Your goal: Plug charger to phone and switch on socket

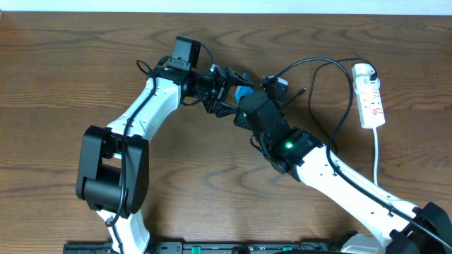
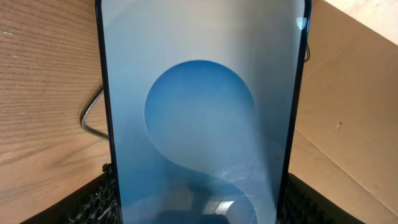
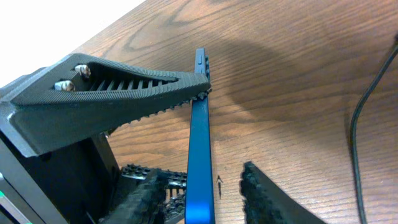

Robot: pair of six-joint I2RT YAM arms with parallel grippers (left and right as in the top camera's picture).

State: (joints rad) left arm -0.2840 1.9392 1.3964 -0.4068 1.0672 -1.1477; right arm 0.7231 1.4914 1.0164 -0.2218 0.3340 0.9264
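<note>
The phone (image 1: 242, 93) is held off the table between the two arms. In the left wrist view its cyan-blue screen (image 2: 199, 93) fills the frame, and my left gripper (image 2: 199, 193) is shut on its two side edges. My left gripper (image 1: 224, 90) comes in from the left. In the right wrist view the phone (image 3: 200, 143) shows edge-on between the fingers of my right gripper (image 3: 208, 186), which is open, with a gap on the right side. The charger's black cable (image 1: 304, 62) runs from the white plug in the socket (image 1: 371, 95). I cannot make out its tip.
The socket's white cord (image 1: 377, 152) runs down the right side of the wooden table (image 1: 56, 85). Black cable loops lie on the table right of the grippers (image 3: 360, 124) and beside the phone (image 2: 87, 118). A pale board (image 2: 354, 112) lies behind the phone.
</note>
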